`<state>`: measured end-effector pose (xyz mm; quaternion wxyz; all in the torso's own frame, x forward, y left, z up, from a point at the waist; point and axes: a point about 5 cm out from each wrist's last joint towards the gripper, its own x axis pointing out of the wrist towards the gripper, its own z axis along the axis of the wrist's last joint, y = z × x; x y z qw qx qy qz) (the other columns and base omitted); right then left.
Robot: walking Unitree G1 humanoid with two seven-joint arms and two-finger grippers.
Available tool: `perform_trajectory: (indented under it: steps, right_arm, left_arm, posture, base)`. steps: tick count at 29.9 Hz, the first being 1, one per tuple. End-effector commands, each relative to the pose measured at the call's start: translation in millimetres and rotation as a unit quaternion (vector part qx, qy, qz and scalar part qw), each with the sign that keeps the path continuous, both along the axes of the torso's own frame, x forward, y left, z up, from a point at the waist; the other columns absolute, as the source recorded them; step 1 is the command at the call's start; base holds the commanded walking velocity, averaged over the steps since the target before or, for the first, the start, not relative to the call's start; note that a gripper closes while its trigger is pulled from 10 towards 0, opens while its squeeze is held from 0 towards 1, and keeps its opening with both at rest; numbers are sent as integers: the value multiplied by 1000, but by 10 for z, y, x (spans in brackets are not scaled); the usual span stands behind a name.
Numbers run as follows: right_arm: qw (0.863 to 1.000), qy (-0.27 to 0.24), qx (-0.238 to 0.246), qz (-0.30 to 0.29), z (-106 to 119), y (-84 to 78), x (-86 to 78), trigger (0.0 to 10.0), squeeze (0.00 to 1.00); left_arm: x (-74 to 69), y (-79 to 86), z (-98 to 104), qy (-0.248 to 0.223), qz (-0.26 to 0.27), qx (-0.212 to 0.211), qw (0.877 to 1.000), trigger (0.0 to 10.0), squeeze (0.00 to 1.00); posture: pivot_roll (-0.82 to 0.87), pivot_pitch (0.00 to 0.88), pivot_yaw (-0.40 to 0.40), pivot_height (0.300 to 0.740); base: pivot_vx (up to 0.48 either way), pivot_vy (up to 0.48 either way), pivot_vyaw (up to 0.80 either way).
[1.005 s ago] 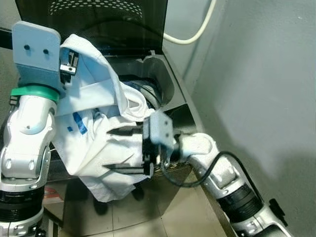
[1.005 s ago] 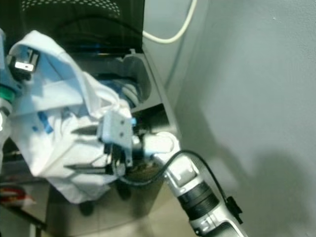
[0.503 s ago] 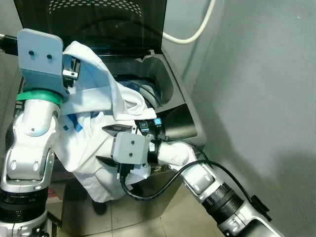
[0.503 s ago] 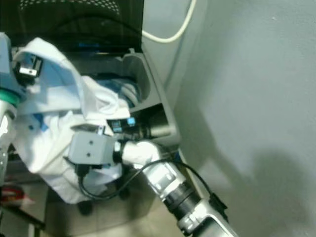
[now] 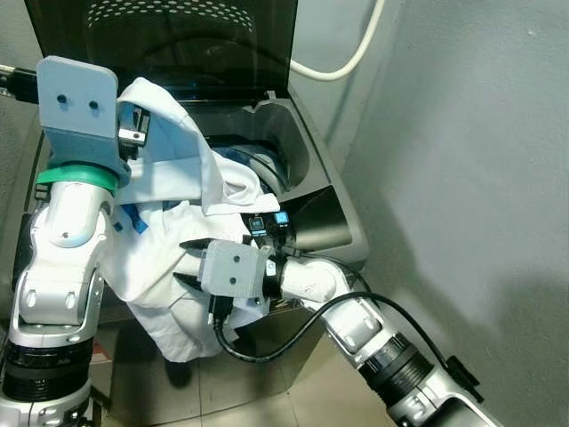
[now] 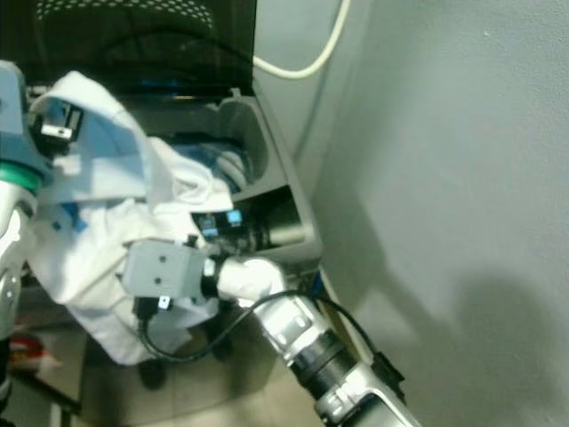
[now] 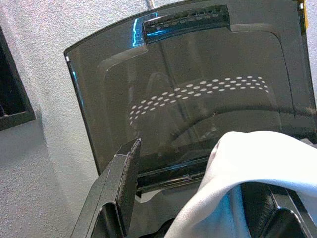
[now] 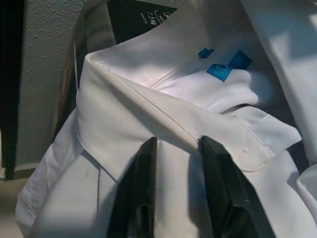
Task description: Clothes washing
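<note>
white shirt (image 6: 107, 231) draped over washer (image 6: 267, 191) rim | right arm (image 6: 267, 311) against shirt

A white shirt (image 5: 182, 191) with blue labels hangs draped over the open washing machine (image 5: 302, 169)'s front rim, its upper folds lifted toward 10 o'clock.

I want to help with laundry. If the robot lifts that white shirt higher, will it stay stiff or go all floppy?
Probably floppy: the white shirt already sags in folds from the left gripper down over the washing machine front. It looks light, thin cloth. The collar seems a bit firmer, so the right gripper there may hold it better.
</note>
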<state>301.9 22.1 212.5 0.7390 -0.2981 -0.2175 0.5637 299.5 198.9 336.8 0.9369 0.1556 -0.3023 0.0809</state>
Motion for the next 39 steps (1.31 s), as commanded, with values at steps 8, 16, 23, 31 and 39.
perform_trajectory:
  steps: [8, 16, 23, 31, 39]
  right_arm:
    - [999, 44, 1, 5, -114, -31, -4, 0, 0]
    - [995, 71, 67, -22, 40, -43, 95, 0, 0]
    - [972, 87, 168, -140, 290, -62, 415, 5686, 0]
    - [905, 43, 285, -313, 992, -105, 843, 10000, 0]
    - [857, -4, 357, -371, 1514, -161, 875, 10000, 0]
  left_arm:
    - [-2, 6, -43, 2, 4, 0, 1000, 10000, 0]
    - [-1, 3, -42, 1, 5, -1, 1000, 10000, 0]
    - [-9, -25, -22, -6, -4, -11, 1000, 10000, 0]
    - [-66, -69, 45, -46, -9, -36, 998, 10000, 0]
    - [-145, 106, 51, -64, 59, -61, 994, 10000, 0]
  posture:
    - [157, 128, -73, 724]
    - [154, 133, -73, 724]
    - [147, 137, -74, 724]
    - [148, 150, -81, 724]
    - [168, 154, -93, 724]
  base:
    - [0, 0, 0]
    - [0, 0, 0]
    - [0, 0, 0]
    - [0, 0, 0]
    - [0, 0, 0]
